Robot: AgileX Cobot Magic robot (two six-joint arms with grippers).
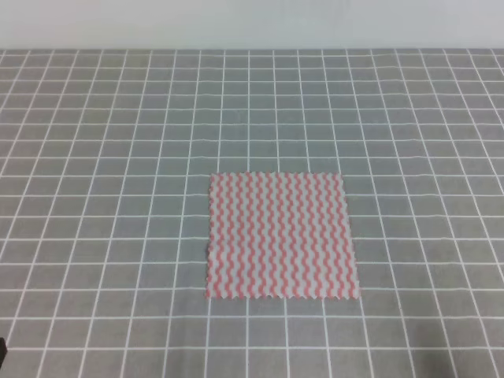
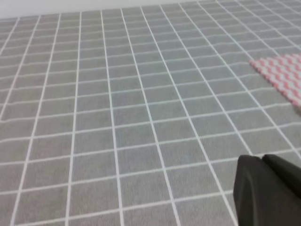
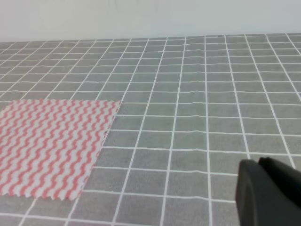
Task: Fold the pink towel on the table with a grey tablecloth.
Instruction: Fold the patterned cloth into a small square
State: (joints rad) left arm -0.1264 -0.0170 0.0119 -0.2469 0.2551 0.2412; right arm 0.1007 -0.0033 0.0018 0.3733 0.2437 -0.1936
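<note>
The pink towel lies flat and unfolded on the table with a grey tablecloth, a little below the middle of the exterior view. One corner of the towel shows at the right edge of the left wrist view. Its right part fills the lower left of the right wrist view. Only a black part of my left gripper and a black part of my right gripper show, each low in its own wrist view and well away from the towel. Neither view shows how the jaws stand.
The white-gridded grey cloth runs to a pale wall at the back. A small dark shape sits at the bottom left edge of the exterior view.
</note>
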